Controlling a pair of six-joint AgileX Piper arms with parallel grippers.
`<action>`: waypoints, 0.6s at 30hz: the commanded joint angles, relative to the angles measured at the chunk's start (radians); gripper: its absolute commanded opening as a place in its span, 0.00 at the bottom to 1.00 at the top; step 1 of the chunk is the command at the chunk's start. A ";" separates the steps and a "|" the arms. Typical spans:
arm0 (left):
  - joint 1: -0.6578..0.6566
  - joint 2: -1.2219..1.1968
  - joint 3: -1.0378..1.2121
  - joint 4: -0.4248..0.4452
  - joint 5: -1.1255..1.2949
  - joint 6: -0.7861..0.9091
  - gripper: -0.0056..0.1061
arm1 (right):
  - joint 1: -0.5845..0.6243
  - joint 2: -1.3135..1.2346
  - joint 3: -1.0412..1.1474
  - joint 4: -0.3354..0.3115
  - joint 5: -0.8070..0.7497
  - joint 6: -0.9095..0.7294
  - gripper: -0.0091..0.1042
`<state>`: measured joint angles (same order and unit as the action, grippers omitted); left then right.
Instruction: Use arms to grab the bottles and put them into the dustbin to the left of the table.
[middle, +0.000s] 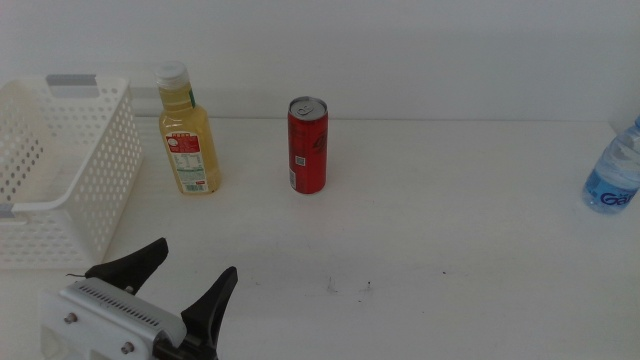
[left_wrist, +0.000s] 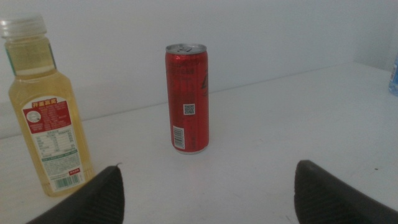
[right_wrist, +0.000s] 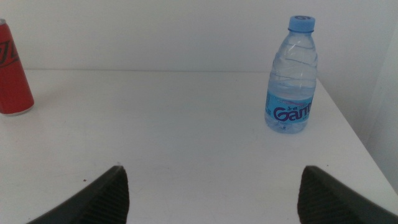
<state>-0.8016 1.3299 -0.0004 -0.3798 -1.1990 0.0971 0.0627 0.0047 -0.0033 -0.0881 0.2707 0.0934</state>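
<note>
Three containers: juice bottle (middle: 188, 130), red can (middle: 307, 146) and water bottle (middle: 616, 170), all upright on the table (middle: 450, 230), none in the dustbin (middle: 60, 160) yet.
Juice bottle: yellow, white cap, red-white label; it stands just beside the dustbin's perforated wall. It looks nearly full, so likely the heaviest; the plastic is probably smooth, so a hold across the labelled body seems safest.
Red can: slim, thin metal, standing near the table's middle, apart from the juice bottle. It is probably rigid if unopened but easy to tip; take it at mid-height.
Water bottle: clear, blue cap and label, at the table's far right edge. Its thin ribbed plastic may give under pressure; grip around the label band.
Left gripper (middle: 185, 290): jaws spread wide, empty, low at the near edge, facing the can.
Right gripper (right_wrist: 211, 186): jaws wide apart, empty, facing the water bottle.
</note>
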 joint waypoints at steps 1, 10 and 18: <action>-0.007 -0.009 0.000 -0.011 -0.022 -0.012 0.89 | -0.004 -0.005 0.003 -0.012 -0.008 -0.003 0.89; -0.007 -0.010 0.000 0.015 -0.022 -0.009 0.89 | -0.004 -0.005 0.003 -0.012 -0.008 -0.003 0.89; 0.061 0.197 -0.188 0.049 0.019 -0.011 0.87 | -0.004 -0.005 0.003 -0.012 -0.008 -0.003 0.89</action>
<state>-0.7578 1.4871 -0.1568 -0.3474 -1.1824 0.1008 0.0627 0.0047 -0.0033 -0.0899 0.2707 0.0934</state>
